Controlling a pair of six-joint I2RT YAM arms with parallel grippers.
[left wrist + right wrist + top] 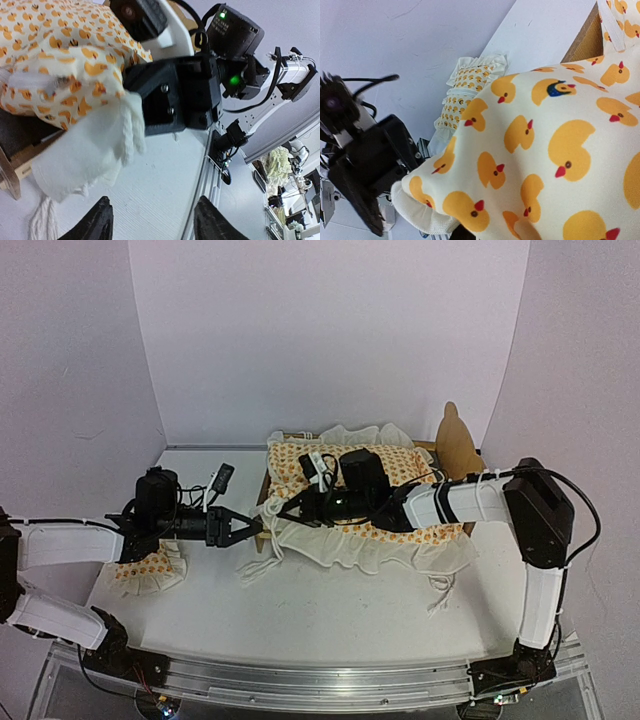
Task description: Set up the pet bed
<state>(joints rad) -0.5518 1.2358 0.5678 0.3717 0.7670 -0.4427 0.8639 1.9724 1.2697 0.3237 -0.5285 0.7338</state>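
The pet bed (457,445), a light plywood frame with a wavy headboard at the right, stands at the back of the table. A cream duck-print mattress cover (400,465) with white ruffles lies over it and fills the right wrist view (545,140). My right gripper (272,512) reaches across to the bed's left corner. It is shut on the cover's corner ruffle (122,132), its fingers hidden under the cloth in its own view. Just left of that corner my left gripper (248,530) is open with nothing between its fingertips (102,220). Wood of the frame (15,170) shows under the cover.
A small matching ruffled pillow (150,568) lies under the left arm at the table's left. White ties (440,590) trail from the cover onto the table in front of the bed. A small black and white camera is mounted on my left arm. The metal rail (300,675) lines the front edge.
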